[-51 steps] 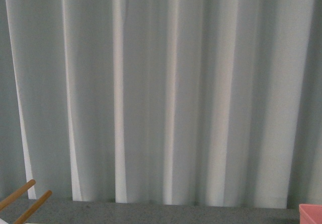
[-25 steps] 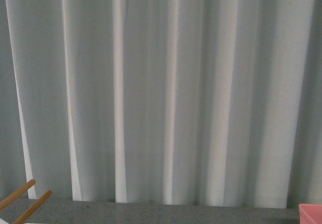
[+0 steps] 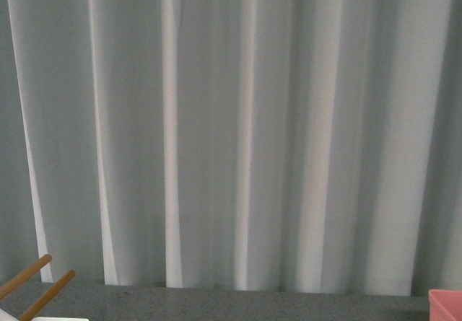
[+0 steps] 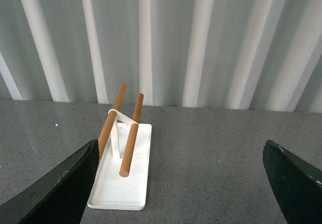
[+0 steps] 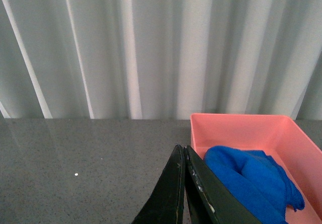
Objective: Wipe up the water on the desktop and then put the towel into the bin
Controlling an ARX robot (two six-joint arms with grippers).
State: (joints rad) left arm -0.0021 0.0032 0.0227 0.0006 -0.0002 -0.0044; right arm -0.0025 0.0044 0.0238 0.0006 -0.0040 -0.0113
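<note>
Blue terry towel (image 5: 251, 176) lies bunched inside the pink bin (image 5: 241, 126), soft, light and easy to pinch at any raised fold. Right hand (image 5: 184, 183) is clenched, empty, at the bin's 9 o'clock; left hand (image 4: 176, 183) is spread wide above the counter (image 4: 211, 153).

front: we saw only a corner of the bin (image 3: 446, 304), cut by the edge | right wrist: gripper (image 5: 184, 159) hid part of the towel (image 5: 251, 181) | left wrist: gripper (image 4: 178, 176) fingertips in frame

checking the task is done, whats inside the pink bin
The blue towel lies bunched inside the bin. The right gripper covers its near corner.
</note>
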